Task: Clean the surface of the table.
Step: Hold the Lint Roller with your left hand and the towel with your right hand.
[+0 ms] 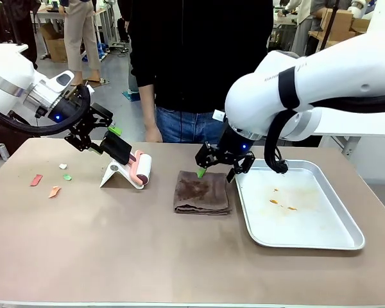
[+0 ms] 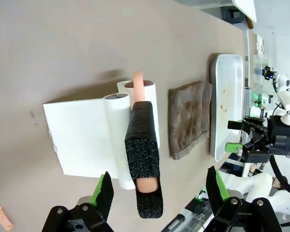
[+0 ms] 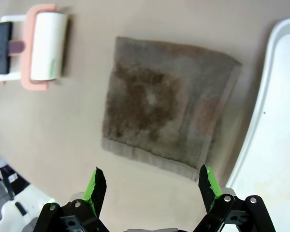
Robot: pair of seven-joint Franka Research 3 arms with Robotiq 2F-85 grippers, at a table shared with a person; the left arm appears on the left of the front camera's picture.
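Matte brownish-tan table (image 1: 147, 256) carries folded brown terry towel (image 1: 201, 191), mid-top. R gripper (image 3: 152, 186) above towel, fingers apart, empty. Shiny rect. metal tray (image 1: 308, 224) right of towel. L gripper (image 2: 159, 187) left of towel, fingers apart astride lint roller's black foam handle (image 2: 144, 159).

Scraps (image 1: 54, 191) at the left end of the desk (image 1: 115, 250): too small for me to identify. Orange marks (image 1: 281, 203) in the tray (image 1: 333, 240): likewise. My right claw (image 1: 217, 172) covers part of the tray's far rim. The right wrist view cuts off the tray at its right edge and the roller stand (image 3: 8, 19) at its left.
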